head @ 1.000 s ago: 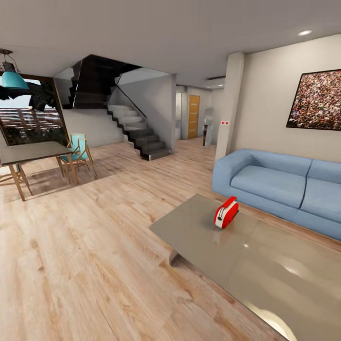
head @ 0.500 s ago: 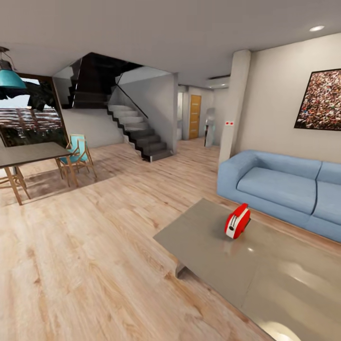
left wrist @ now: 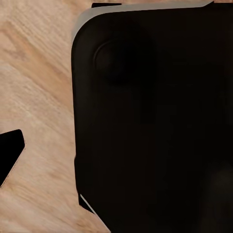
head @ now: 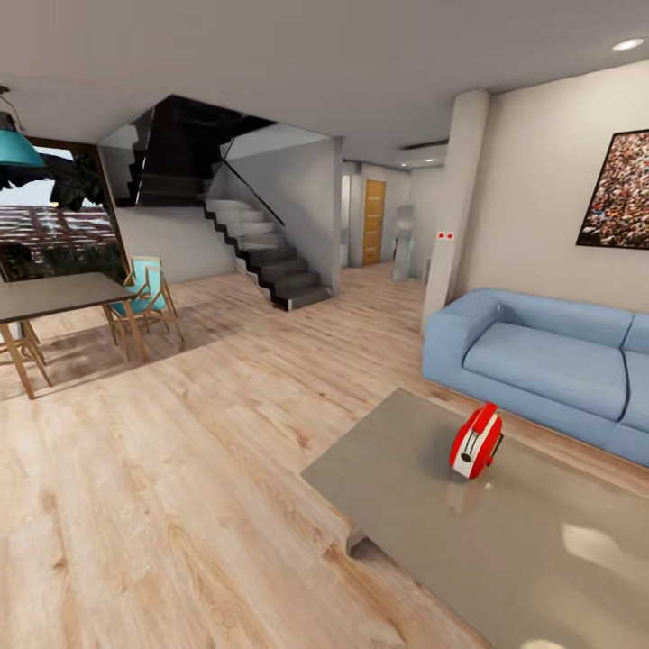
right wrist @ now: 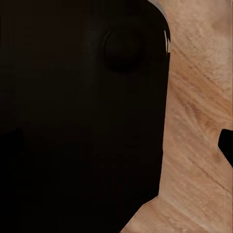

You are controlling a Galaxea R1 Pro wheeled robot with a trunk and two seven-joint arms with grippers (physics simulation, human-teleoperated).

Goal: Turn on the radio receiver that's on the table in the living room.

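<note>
The red radio receiver (head: 476, 441) with white trim stands upright on the low grey-taupe table (head: 397, 473), near the table's far left corner, in the right half of the head view. It is some way ahead of me. In the left wrist view a large black robot body (left wrist: 155, 121) hangs over the wood floor, with one dark tip (left wrist: 9, 155) at the picture's edge. The right wrist view shows the same kind of black body (right wrist: 77, 116) and a dark tip (right wrist: 227, 145). Neither view lets me tell how the fingers stand.
A blue sofa (head: 541, 361) runs behind the table under a framed crowd picture (head: 622, 189). A white pillar (head: 455, 207) stands left of the sofa. Far left are a dark dining table (head: 54, 296) and wooden chairs (head: 144, 293). Stairs (head: 261, 252) rise at the back, across wide plank floor (head: 180, 469).
The whole head view has shifted, so the camera has moved. The radio and table now sit further right and lower in the picture and look slightly nearer.
</note>
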